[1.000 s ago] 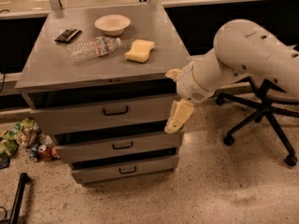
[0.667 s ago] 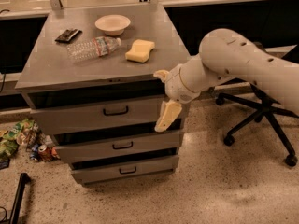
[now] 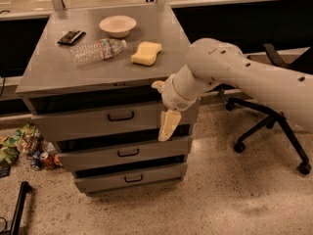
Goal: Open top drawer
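The top drawer (image 3: 88, 122) is the tallest grey front of the three, with a small black bar handle (image 3: 121, 116) at its centre. It looks pushed in, level with the cabinet front. My gripper (image 3: 168, 126) is cream-coloured and hangs pointing down in front of the right end of the top drawer's front, reaching its lower edge. It is well to the right of the handle and holds nothing I can see. My white arm (image 3: 230, 75) comes in from the right.
Two shallower drawers (image 3: 128, 152) (image 3: 132, 178) sit below. On the cabinet top lie a white bowl (image 3: 117, 25), a plastic bottle (image 3: 97, 50), a yellow sponge (image 3: 146, 53) and a black object (image 3: 71, 36). An office chair (image 3: 274, 116) stands at the right. Trash and cans (image 3: 24, 146) lie on the floor at the left.
My arm and gripper have moved left, from beside the cabinet's right corner to in front of the right end of the top drawer. The drawers have not moved.
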